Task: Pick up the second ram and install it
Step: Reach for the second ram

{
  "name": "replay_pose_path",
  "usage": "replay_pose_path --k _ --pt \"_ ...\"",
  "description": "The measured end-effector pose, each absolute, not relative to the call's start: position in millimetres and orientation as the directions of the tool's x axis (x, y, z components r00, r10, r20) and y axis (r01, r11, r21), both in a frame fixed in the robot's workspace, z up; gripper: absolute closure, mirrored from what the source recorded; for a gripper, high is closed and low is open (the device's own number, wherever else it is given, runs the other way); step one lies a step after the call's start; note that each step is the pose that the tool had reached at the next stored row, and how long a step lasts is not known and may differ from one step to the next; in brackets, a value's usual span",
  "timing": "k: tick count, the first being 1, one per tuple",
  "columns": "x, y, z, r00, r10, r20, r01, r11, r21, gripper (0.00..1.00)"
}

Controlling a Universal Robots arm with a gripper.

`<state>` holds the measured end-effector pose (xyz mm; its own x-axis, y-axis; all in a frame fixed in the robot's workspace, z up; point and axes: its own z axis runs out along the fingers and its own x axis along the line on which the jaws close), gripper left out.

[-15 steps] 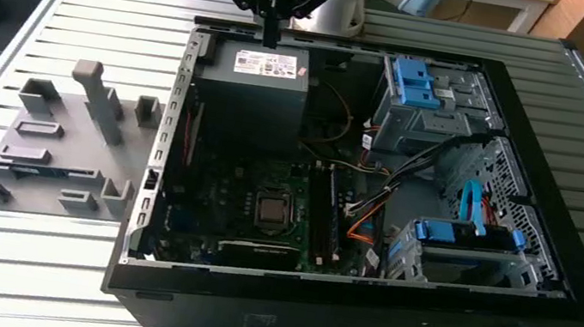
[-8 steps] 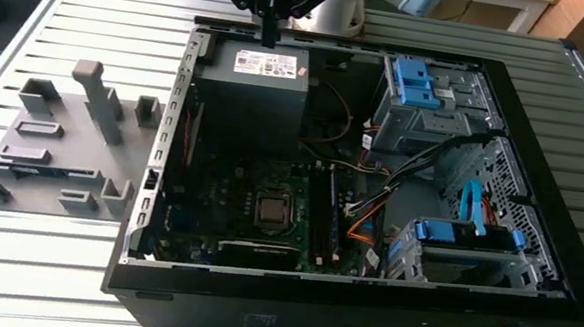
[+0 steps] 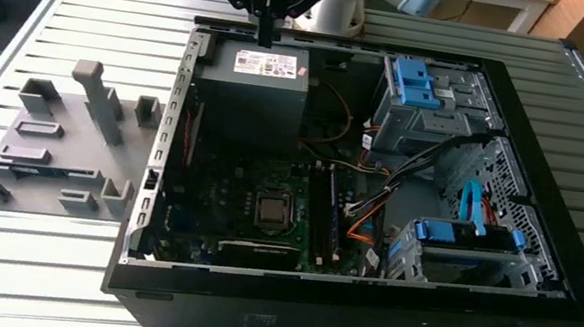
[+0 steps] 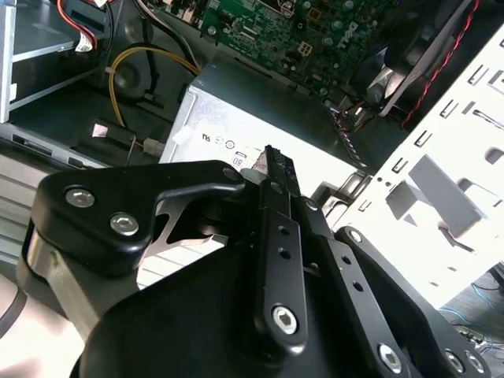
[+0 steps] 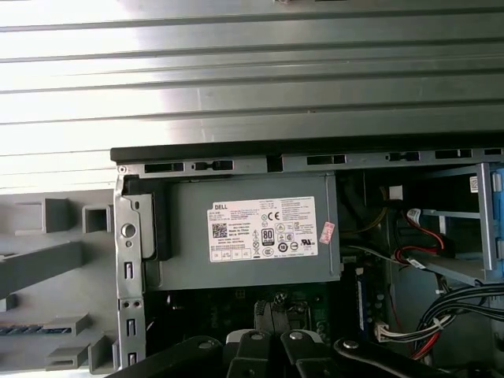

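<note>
- Gripper (image 3: 265,35): fingers pressed together, nothing between them.
- It hangs over the far edge of the open computer case (image 3: 362,313), above the grey power supply (image 3: 254,93).
- In the second wrist view, the closed fingertips (image 4: 272,157) sit over the power supply's labelled face (image 4: 236,130).
- The second ram (image 3: 36,170) sits in a slot of the grey holder plate (image 3: 74,150). The plate is on the slatted table (image 3: 20,279), at the exterior view's left of the case and well apart from the gripper.
- In the first wrist view, the ram's blue edge (image 5: 20,329) shows in the holder.
</note>
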<state>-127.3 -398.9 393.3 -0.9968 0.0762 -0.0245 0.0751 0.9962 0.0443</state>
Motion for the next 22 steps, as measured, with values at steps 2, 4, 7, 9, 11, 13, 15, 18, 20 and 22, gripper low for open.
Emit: replay_pose_path --k 2,4,7,9,11,13,15,18,20,22 --pt "-128.0 -398.9 393.3 -0.997 0.076 -0.024 0.075 0.996 0.044 0.89" --pt "-128.7 -398.9 393.3 -0.997 0.076 -0.024 0.075 0.996 0.044 0.89" --pt "-129.8 -398.9 393.3 -0.997 0.076 -0.024 0.075 0.996 0.044 0.89" --pt "-130.5 -398.9 393.3 -0.997 0.076 -0.024 0.075 0.996 0.044 0.89" --pt "-131.2 -398.9 393.3 -0.997 0.076 -0.024 0.075 0.996 0.044 0.89" --pt "-131.9 -398.9 393.3 -0.997 0.076 -0.024 0.075 0.996 0.044 0.89" --pt "-132.7 -398.9 393.3 -0.997 0.076 -0.024 0.075 0.996 0.044 0.89" --pt "-133.9 -398.9 393.3 -0.997 0.076 -0.024 0.075 0.996 0.044 0.89" --pt "-134.8 -398.9 393.3 -0.997 0.076 -0.024 0.075 0.996 0.044 0.89" --pt "-135.6 -398.9 393.3 -0.997 0.076 -0.024 0.075 0.996 0.044 0.89"
